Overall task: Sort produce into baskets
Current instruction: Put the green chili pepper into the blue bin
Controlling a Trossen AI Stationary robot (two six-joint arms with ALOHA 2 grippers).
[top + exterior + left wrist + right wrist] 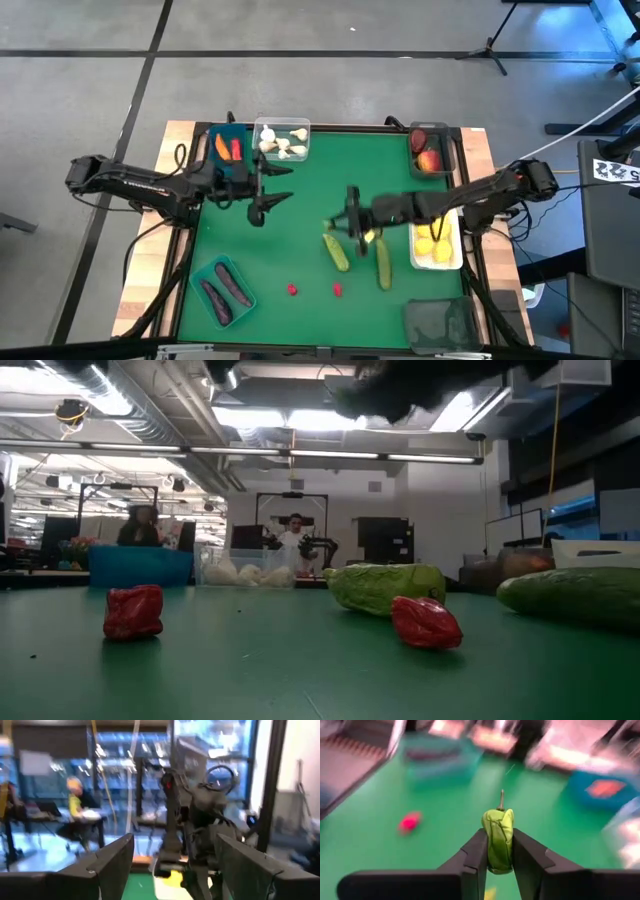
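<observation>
From above, the right gripper hangs just beside the two cucumbers on the green mat, and its wrist view shows the fingers pinching a green pepper, seemingly mid-carry toward a basket, while the left gripper, spread empty, waits near the blue basket.

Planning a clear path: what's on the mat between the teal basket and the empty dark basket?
Two small red berries, the second at, shown in the high view.

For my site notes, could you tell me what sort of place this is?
Probably a robotics lab or open workshop: a green-topped table on bare concrete floor, ceiling strip lights, workbenches behind, and a person seated at equipment.
</observation>
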